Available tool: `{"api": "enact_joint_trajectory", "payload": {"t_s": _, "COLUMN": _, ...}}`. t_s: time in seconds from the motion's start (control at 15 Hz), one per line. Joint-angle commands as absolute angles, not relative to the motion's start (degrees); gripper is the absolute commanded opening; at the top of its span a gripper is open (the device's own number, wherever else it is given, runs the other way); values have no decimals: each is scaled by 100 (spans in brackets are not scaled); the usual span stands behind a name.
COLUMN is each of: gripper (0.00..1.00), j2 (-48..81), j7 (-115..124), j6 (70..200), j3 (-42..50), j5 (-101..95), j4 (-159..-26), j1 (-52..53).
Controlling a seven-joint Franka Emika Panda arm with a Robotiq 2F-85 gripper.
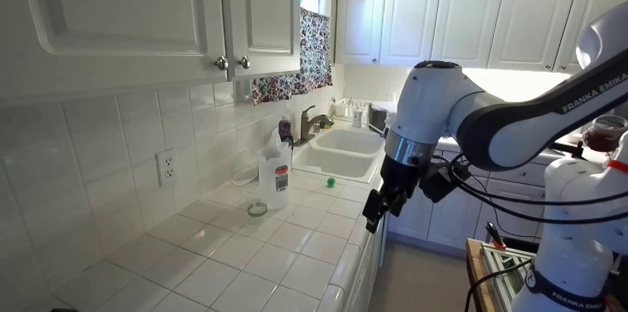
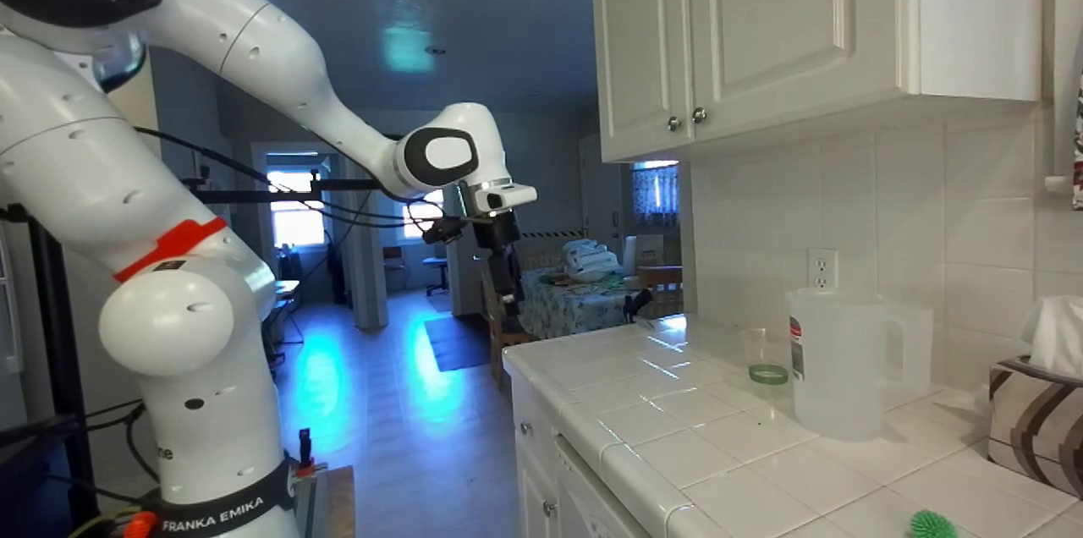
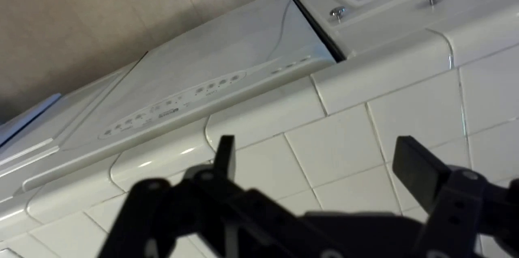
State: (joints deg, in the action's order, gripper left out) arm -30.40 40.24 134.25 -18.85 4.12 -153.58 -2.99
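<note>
White-tiled kitchen counter [image 1: 235, 253]: your gripper [image 3: 318, 160] hangs near its front edge, fingers spread wide and empty. Upon the counter you see an upright translucent pitcher [image 2: 838, 369], a green-banded clear cup [image 2: 766, 367] just beside it, and a spiky green ball [image 1: 331, 182].

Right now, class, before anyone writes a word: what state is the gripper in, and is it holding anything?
Gripper: open, jaws well apart, holding nothing.
</note>
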Motion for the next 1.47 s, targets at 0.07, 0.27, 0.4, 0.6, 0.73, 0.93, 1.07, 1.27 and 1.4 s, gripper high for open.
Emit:
{"api": "enact_joint_trajectory", "payload": {"t_s": 0.07, "gripper": 100, "j2": -2879, "j7": 4483, "j6": 13982, "j3": -1645, "j5": 29, "j4": -15189, "j1": -614}}
{"api": "enact_joint_trajectory", "payload": {"t_s": 0.27, "gripper": 100, "j2": -2989, "j7": 4464, "j6": 13949, "j3": -1553, "j5": -68, "j4": -15254, "j1": -560}}
{"api": "enact_joint_trajectory", "payload": {"t_s": 0.4, "gripper": 100, "j2": -3082, "j7": 4615, "j6": 13948, "j3": -1559, "j5": -189, "j4": -15249, "j1": -645}}
{"api": "enact_joint_trajectory", "payload": {"t_s": 0.6, "gripper": 100, "j2": -3142, "j7": 4659, "j6": 13947, "j3": -1568, "j5": -206, "j4": -15249, "j1": -652}}
{"api": "enact_joint_trajectory", "payload": {"t_s": 0.73, "gripper": 100, "j2": -3028, "j7": 4723, "j6": 13829, "j3": -1572, "j5": -232, "j4": -15126, "j1": -725}}
{"api": "enact_joint_trajectory", "payload": {"t_s": 0.93, "gripper": 100, "j2": -3081, "j7": 4934, "j6": 13849, "j3": -1391, "j5": -160, "j4": -15014, "j1": -886}}
{"api": "enact_joint_trajectory", "payload": {"t_s": 1.07, "gripper": 100, "j2": -3035, "j7": 5143, "j6": 13886, "j3": -1367, "j5": -426, "j4": -14890, "j1": -1168}}
{"api": "enact_joint_trajectory", "payload": {"t_s": 1.27, "gripper": 100, "j2": -2807, "j7": 5135, "j6": 14103, "j3": -1183, "j5": -583, "j4": -14649, "j1": -1390}}
{"api": "enact_joint_trajectory", "payload": {"t_s": 1.4, "gripper": 100, "j2": -2499, "j7": 4738, "j6": 14473, "j3": -915, "j5": -491, "j4": -14481, "j1": -1317}}
